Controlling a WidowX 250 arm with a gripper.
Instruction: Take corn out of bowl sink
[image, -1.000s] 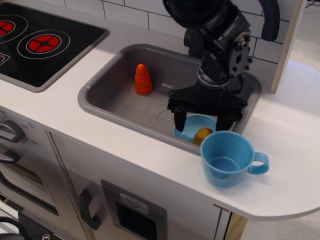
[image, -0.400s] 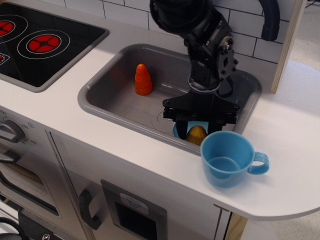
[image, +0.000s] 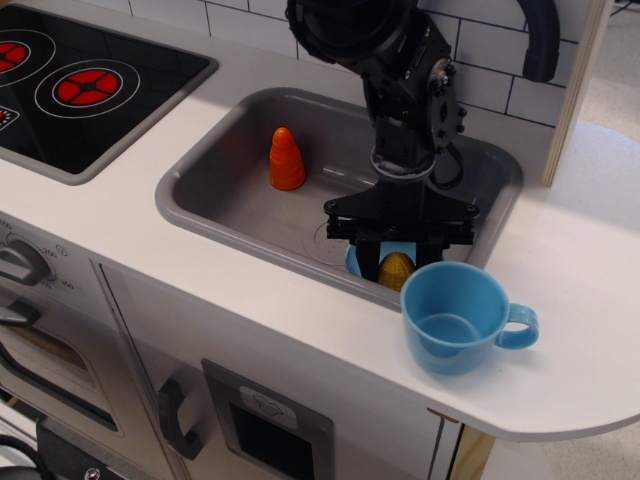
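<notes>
Change since a second ago: your gripper (image: 398, 256) has come down slightly lower into the bowl (image: 356, 262), and its fingers now stand close on either side of the corn (image: 397, 269). Whether they have actually clamped it, you cannot tell from this view.

Count, as you see it:
- Corn, one: yellow, in the bowl, between the fingers.
- Bowl, one: light blue, at the near right of the sink (image: 225, 185).
- Orange cone (image: 286, 159), one: upright on the sink floor, well apart from the bowl.
- Blue mug (image: 457, 316), one: on the counter (image: 560, 270), just beside the sink rim.
- Stove burners (image: 87, 87), two in view.
</notes>
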